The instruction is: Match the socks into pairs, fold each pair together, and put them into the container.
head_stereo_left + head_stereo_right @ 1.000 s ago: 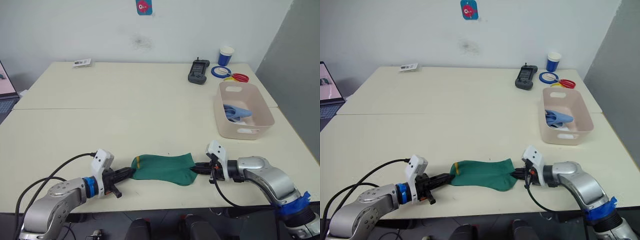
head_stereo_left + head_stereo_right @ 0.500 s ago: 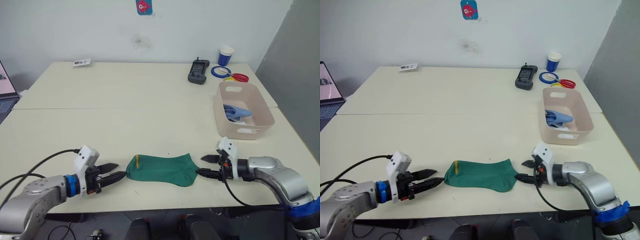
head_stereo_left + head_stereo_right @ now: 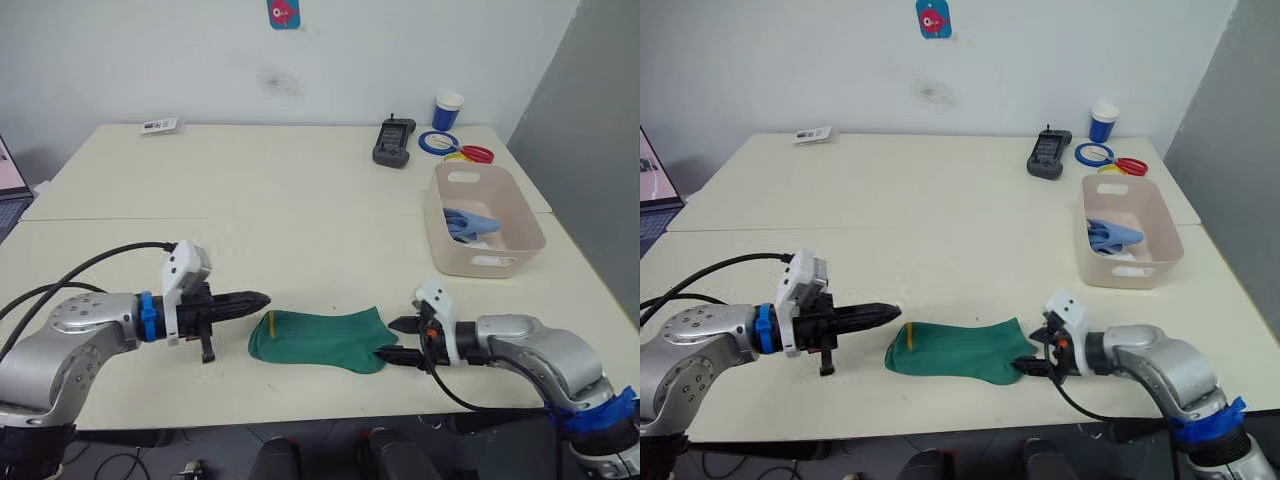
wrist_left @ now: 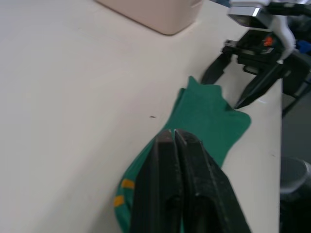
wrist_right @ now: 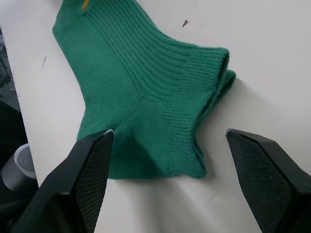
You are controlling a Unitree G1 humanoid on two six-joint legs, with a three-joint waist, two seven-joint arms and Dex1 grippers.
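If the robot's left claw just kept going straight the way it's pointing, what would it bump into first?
Most likely the green socks. The left gripper, fingers pressed together, points across the table toward the right gripper, and its wrist view looks straight along the socks. It may sit slightly above them, so it could skim over.

Left gripper [image 3: 262,298] is pointing at the green socks [image 3: 320,338] with fingers pressed together; right gripper [image 3: 391,338] is straddling their opposite end, fingers spread.

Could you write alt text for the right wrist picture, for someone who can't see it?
A dark green sock pair lies flat on a pale table, its ribbed cuff end nearest the camera. The right claw is open, its two black fingers spread either side of the cuff end, not gripping it.
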